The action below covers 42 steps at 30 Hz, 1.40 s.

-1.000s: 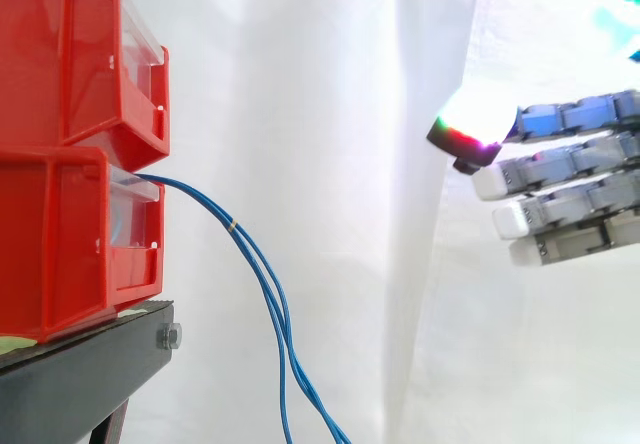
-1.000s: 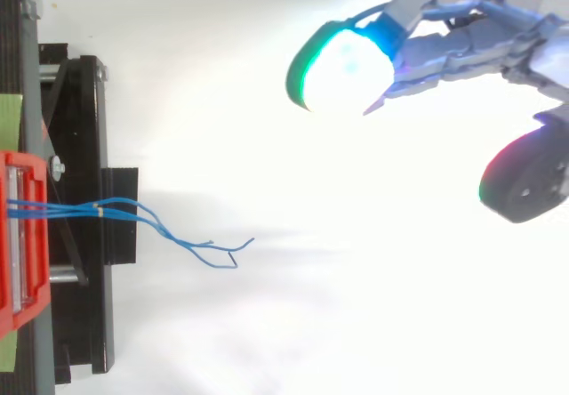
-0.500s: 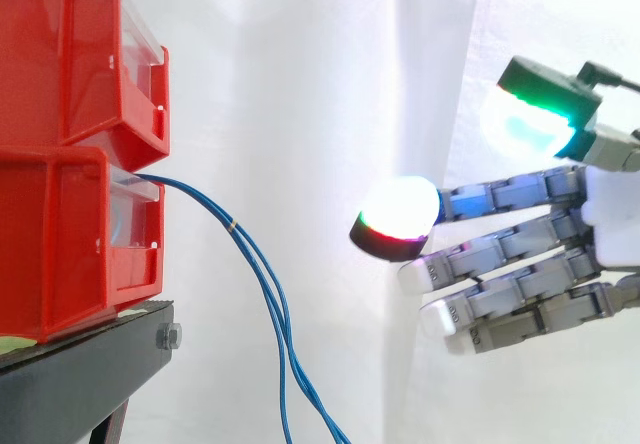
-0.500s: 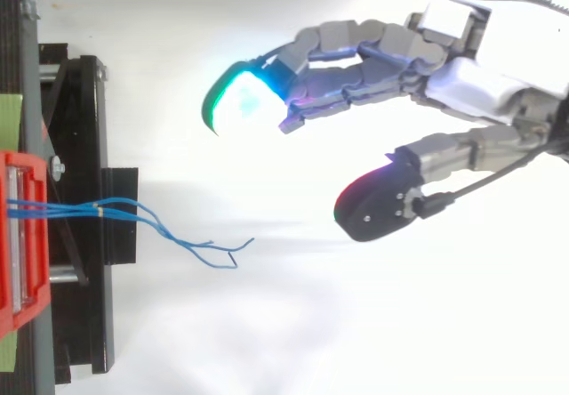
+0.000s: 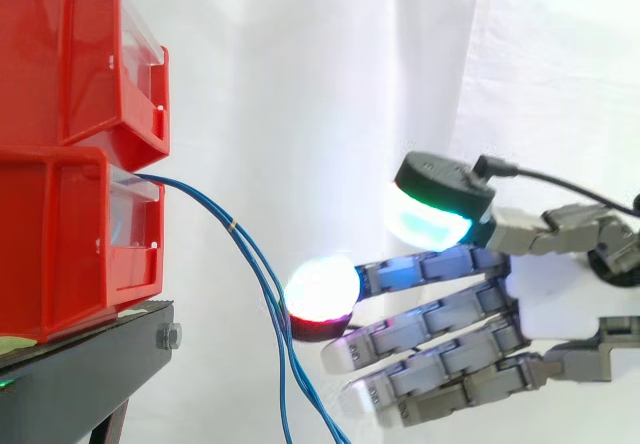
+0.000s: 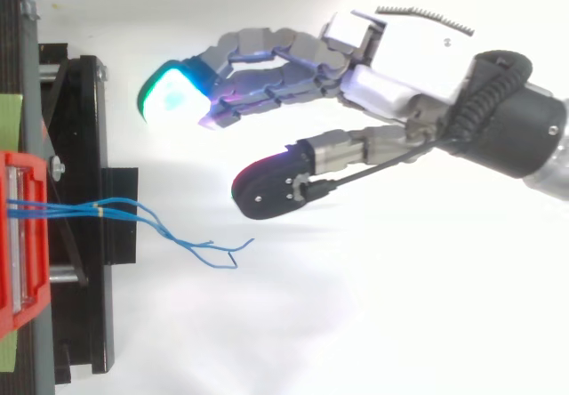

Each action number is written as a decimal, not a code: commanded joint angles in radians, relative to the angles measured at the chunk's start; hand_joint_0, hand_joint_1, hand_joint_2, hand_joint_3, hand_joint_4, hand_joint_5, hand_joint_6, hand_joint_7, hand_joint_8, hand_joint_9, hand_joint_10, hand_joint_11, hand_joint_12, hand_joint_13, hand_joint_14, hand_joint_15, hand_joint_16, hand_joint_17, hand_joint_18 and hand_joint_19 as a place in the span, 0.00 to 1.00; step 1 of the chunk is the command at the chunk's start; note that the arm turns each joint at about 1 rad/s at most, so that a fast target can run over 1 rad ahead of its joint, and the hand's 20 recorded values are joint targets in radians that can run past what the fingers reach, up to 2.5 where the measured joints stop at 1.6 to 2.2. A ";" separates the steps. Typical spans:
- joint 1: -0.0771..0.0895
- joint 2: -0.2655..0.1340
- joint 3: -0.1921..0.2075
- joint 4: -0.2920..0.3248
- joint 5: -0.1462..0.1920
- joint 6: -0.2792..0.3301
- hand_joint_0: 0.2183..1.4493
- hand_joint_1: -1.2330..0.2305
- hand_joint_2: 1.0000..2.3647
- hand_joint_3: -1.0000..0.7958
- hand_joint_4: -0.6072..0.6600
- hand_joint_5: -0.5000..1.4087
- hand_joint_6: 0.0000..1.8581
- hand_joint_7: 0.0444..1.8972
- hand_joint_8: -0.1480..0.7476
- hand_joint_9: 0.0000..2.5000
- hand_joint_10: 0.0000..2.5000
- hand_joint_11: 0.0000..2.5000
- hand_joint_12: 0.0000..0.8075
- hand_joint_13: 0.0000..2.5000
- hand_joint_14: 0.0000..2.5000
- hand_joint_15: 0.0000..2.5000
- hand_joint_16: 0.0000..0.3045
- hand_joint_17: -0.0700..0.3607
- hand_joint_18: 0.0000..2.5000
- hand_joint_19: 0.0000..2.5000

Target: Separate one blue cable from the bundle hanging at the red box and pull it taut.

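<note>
The thin blue cable bundle (image 5: 262,274) comes out of the lower of 2 stacked red plastic bins (image 5: 60,234) and hangs down past the black metal stand (image 5: 80,374). The grey robot hand (image 5: 555,304) reaches toward it, fingers nearly straight and spread from the thumb, holding nothing. In the top view its glowing fingertips (image 6: 173,92) are clear of the cables.

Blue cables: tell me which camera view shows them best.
The side view: there the blue cables leave the lower red box and hang down in a long curve past the picture's bottom edge. The top view shows them foreshortened, a short run with splayed free ends.
</note>
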<state>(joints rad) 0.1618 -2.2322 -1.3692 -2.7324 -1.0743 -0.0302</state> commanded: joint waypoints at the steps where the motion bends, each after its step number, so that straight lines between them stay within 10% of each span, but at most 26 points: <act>1: -0.001 -0.021 0.018 0.010 -0.003 -0.002 0.24 0.37 0.00 0.28 0.57 0.15 0.27 0.40 0.40 0.21 0.00 0.11 0.41 0.20 0.00 0.08 0.15 0.40 0.14 0.05; 18: 0.015 -0.106 0.055 0.053 -0.026 0.038 0.24 0.38 0.00 0.28 0.57 0.16 0.27 0.40 0.41 0.21 0.00 0.11 0.41 0.21 0.00 0.09 0.15 0.40 0.15 0.06; 42: 0.033 -0.104 0.076 0.054 -0.039 0.073 0.25 0.38 0.00 0.28 0.59 0.17 0.27 0.43 0.40 0.22 0.00 0.11 0.40 0.21 0.00 0.10 0.15 0.39 0.16 0.07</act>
<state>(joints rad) 0.1926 -2.3364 -1.2930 -2.6770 -1.1128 0.0394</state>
